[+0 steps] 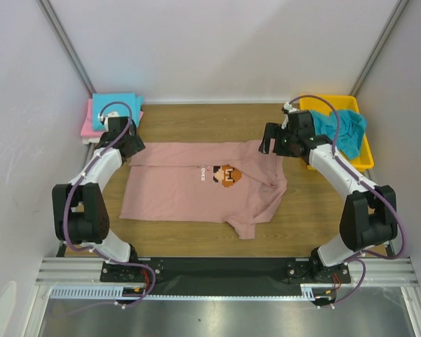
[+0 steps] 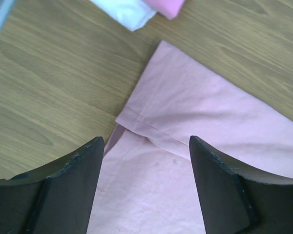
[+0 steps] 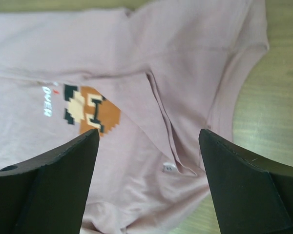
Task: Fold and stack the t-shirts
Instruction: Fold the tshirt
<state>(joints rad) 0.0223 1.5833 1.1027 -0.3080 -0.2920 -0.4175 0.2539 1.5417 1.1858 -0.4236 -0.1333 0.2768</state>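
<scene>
The left claw (image 1: 131, 145) has its two fingers spread apart with nothing clamped between them. Directly under it lies the far-left corner of the dusty-pink t-shirt (image 1: 189, 186). In the left wrist view a stitched hem (image 2: 151, 127) crosses just ahead of the fingertips, and a flap of the same cloth lies beyond it. Whether the fingertips touch the cloth cannot be told. Further ahead of this claw, on the wooden surface (image 1: 196, 121), are the edges of a white t-shirt (image 2: 124, 9) and a bright pink t-shirt (image 2: 166, 6). From above, a folded teal t-shirt (image 1: 116, 103) tops that pile, just beyond the claw's wrist.

The right claw (image 1: 270, 140) is also spread apart and grips nothing. It hangs over the far-right shoulder of the dusty-pink t-shirt, which lies spread out, chest up, between the two claws. Below this claw the cloth is rumpled, and a raised crease runs down between the fingers. The pixel-figure print (image 3: 90, 109) lies by the finger at the left of the right wrist view, and a small white label (image 3: 167, 167) shows low between the two fingers. Bare surface shows past the other finger. Just outboard of this claw's wrist stands the yellow tray (image 1: 316, 105), with a crumpled teal t-shirt (image 1: 345, 130) in it, draped over its rim.
</scene>
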